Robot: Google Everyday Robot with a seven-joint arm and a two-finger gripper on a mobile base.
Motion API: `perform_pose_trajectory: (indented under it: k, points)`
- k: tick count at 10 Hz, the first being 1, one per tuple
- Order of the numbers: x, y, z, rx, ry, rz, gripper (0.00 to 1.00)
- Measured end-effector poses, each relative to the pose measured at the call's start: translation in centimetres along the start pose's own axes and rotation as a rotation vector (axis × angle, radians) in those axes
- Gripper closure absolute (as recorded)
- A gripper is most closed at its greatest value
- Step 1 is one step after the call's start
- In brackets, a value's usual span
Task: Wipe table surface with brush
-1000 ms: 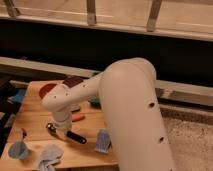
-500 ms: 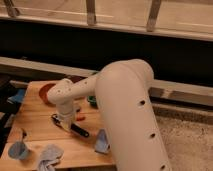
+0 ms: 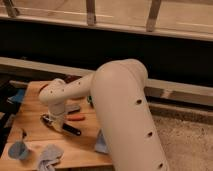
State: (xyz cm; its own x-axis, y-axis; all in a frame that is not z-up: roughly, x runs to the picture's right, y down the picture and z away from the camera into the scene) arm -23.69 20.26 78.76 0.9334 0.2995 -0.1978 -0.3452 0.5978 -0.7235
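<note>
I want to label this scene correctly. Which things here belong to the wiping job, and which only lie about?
Job: brush, table, gripper down at the brush with jaws shut.
Lying about: orange stick, blue cup, grey cloth.

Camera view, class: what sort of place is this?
Probably a lab or test space by a window wall, not a home. A robot arm's gripper holds a brush on a plank table surface beside speckled floor and window frames.
</note>
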Motion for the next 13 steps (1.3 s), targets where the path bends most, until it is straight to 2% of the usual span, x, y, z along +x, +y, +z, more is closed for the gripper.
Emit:
perform_pose_trajectory:
  k: [2,3,5,6,8,10,13]
  points:
    - [0.6,2.4,0.6,-0.038,0.010,-0.026,1.00]
    - [1.4,2.8,0.8,-0.054,0.017,-0.023,1.00]
    - [4.2,3.3,1.1,-0.081,0.025,0.013,1.00]
    - [5.9,3.1,1.1,-0.083,0.030,0.054,1.00]
    - [8.0,1.7,0.9,-0.074,0.038,0.120,1.00]
    - [8.3,-0.8,0.7,-0.055,0.057,0.165,1.00]
    - [6.2,-3.4,1.3,-0.043,0.039,0.165,1.00]
